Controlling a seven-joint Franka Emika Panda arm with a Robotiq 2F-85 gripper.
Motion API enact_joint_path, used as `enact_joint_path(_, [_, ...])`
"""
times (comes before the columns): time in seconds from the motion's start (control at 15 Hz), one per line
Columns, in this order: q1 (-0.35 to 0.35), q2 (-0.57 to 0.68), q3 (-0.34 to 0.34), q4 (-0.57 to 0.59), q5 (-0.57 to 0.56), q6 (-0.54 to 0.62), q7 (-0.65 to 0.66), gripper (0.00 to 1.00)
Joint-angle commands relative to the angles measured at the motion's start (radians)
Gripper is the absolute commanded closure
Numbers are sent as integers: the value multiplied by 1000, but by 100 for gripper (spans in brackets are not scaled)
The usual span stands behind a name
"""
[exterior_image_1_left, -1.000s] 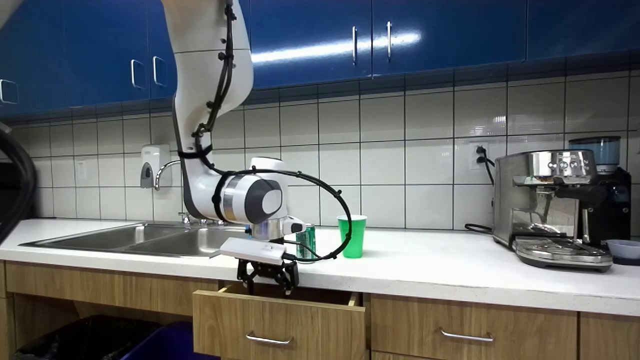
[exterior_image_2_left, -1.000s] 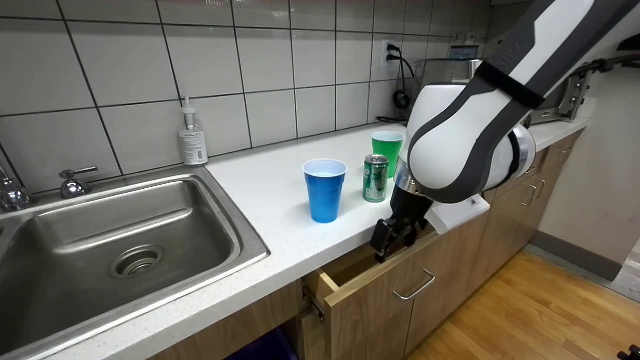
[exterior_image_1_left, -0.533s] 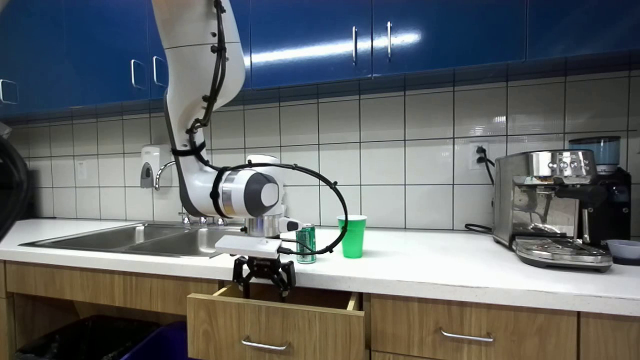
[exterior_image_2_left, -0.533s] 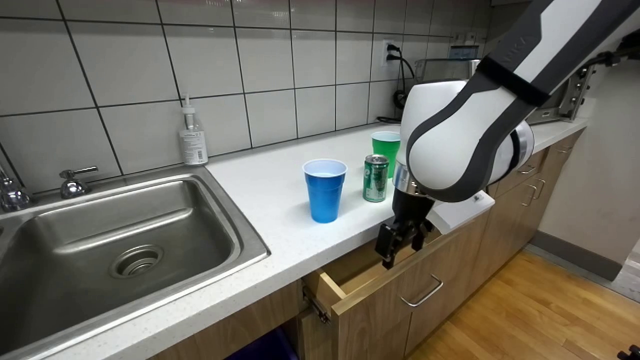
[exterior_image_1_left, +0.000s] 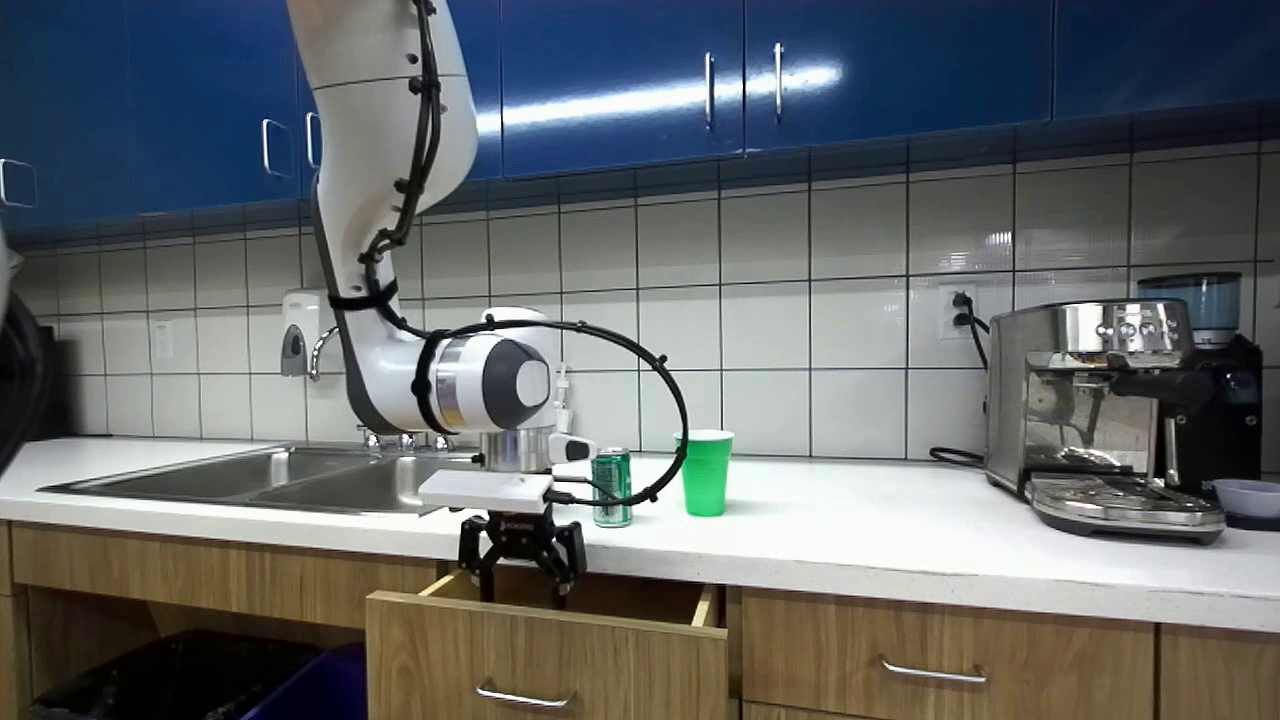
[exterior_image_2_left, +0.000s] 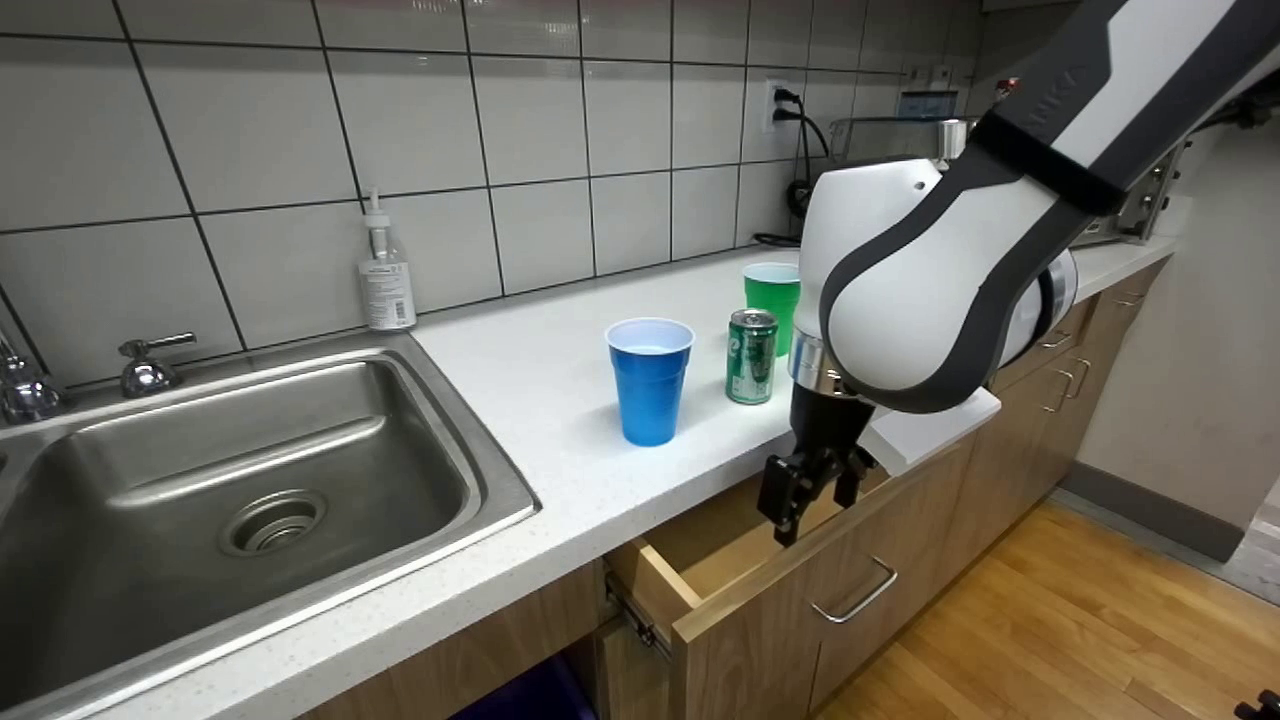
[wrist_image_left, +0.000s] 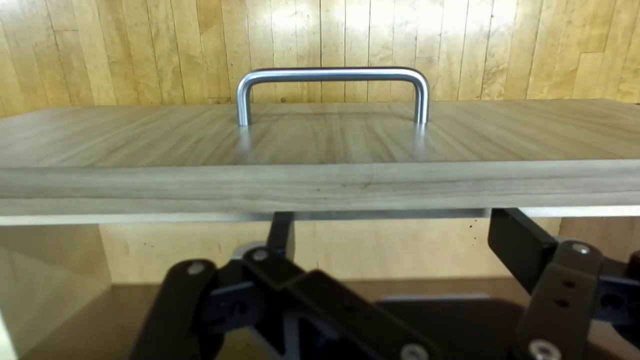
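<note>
1. Currently, in an exterior view, the drawer (exterior_image_1_left: 600, 655) stands pulled out from below the counter's near edge, its metal handle (exterior_image_1_left: 525, 697) on the near face.
2. Just behind the drawer's front panel (wrist_image_left: 320, 187), toward its left half in that same view, the gripper (exterior_image_1_left: 522, 597) hangs pointing down into the drawer. Its fingers (wrist_image_left: 520, 245) are spread wide apart. The wrist view shows both tips close by the panel's inner edge; whether they touch it cannot be told.
3. Left of the drawer, low beneath the counter, sit a black bin (exterior_image_1_left: 175, 665) and, to its right, a purple bin (exterior_image_1_left: 325, 685).
4. Above the drawer runs the white counter (exterior_image_1_left: 850, 540). A green can (exterior_image_1_left: 616, 473) stands upright on it, right of the gripper and farther back; a green cup (exterior_image_1_left: 707, 480) stands upright a little farther, right of the can.
5. In an exterior view, a blue cup (exterior_image_2_left: 649, 390) stands upright between the sink (exterior_image_2_left: 505, 500) on the left and the can on the right. A bottle (exterior_image_2_left: 387, 290) stands behind, near the wall.
6. Far right, a coffee machine (exterior_image_1_left: 1085, 425) rests on the counter.
7. Farthest, the tiled wall (exterior_image_1_left: 765, 330) rises to blue cabinets (exterior_image_1_left: 620, 140).
</note>
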Motion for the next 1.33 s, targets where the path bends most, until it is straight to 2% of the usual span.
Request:
enact_joint_path(0.0, [7,-64,-5,-78,-5,-18,24,0])
enact_joint_path(1.27, [21,-152,7,-232,-2,-7,38,0])
